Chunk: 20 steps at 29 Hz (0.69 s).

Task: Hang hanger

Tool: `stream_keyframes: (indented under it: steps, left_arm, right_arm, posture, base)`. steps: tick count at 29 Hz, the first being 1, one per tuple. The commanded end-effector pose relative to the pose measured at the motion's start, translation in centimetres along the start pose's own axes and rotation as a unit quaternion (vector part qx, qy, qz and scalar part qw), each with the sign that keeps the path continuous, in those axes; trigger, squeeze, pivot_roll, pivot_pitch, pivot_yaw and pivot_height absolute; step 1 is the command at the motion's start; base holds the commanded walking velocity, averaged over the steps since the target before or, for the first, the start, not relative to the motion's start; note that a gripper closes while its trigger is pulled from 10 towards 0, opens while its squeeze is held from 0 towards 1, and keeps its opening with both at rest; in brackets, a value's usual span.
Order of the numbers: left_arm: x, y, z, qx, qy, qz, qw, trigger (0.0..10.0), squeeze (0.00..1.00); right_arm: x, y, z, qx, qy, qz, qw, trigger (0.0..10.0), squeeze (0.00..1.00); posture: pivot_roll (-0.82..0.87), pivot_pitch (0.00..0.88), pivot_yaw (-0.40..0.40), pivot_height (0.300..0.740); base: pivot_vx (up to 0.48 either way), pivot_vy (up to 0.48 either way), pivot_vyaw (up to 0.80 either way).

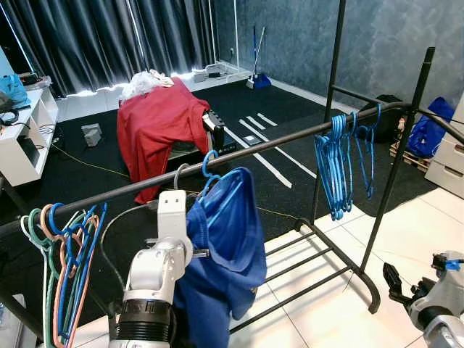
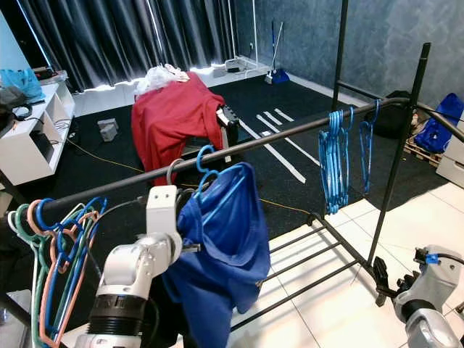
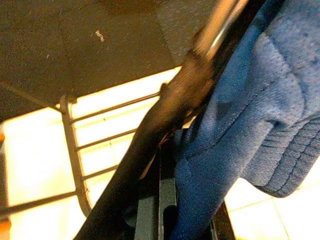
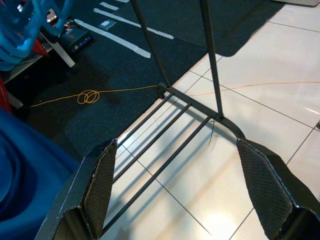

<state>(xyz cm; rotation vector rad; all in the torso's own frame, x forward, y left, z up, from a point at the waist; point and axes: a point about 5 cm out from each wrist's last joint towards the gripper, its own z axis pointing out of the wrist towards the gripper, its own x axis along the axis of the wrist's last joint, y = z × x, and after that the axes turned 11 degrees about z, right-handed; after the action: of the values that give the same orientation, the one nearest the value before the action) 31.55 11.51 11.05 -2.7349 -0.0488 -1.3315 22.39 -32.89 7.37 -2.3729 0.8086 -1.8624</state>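
One hanger at work: a blue plastic hanger (image 1: 217, 190) carrying a blue knitted garment (image 1: 221, 268) has its hook over the black metal rail (image 1: 268, 147) of the clothes rack, about midway along the bar.
Left gripper: the left gripper (image 1: 190, 253), on the silver arm raised beside the rail, is pressed into the blue knitted garment just under the bar; the left wrist view has its dark fingers (image 3: 150, 210) against the cloth, too blurred to tell whether they are apart or clamped.
Right gripper: the right gripper (image 4: 185, 195) hangs low over the white tiled floor (image 4: 260, 130) near the rack's foot, its two black fingers spread wide with nothing between them.
Other hangers: a bunch of bare blue hangers (image 1: 341, 163) hangs near the rail's right end; a mixed bunch of green, pink and blue hangers (image 1: 61, 254) hangs at its left end.
Background: a red cloth (image 1: 159, 130) drapes over furniture on the dark carpet (image 1: 290, 109), well behind the rack.
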Motion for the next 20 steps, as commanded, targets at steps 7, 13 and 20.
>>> stream_keyframes:
  steps: [7, 13, 20]
  left_arm:
    - [-1.9, -0.9, 0.2, 0.020, -0.042, -0.057, 0.997, 10.0, 0.00]
    - [-2.0, -0.7, 0.2, -0.002, -0.031, -0.045, 0.999, 10.0, 0.01]
    - [-1.7, 1.5, -0.9, -0.161, 0.035, 0.032, 0.986, 10.0, 1.00]
  right_arm:
    - [0.0, -0.4, 0.0, 0.006, -0.005, 0.006, 1.000, 10.0, 0.00]
    - [-0.1, -0.5, 0.0, 0.008, -0.007, 0.007, 1.000, 10.0, 0.00]
    - [-0.1, -0.5, 0.0, 0.009, -0.009, 0.005, 1.000, 10.0, 0.00]
  posture:
    - [-0.22, 0.000, 0.079, 0.740]
    - [-0.22, 0.000, 0.076, 0.740]
    - [-0.22, 0.000, 0.074, 0.740]
  base:
    - [0.000, 0.000, 0.00]
    - [0.000, 0.000, 0.00]
    - [0.000, 0.000, 0.00]
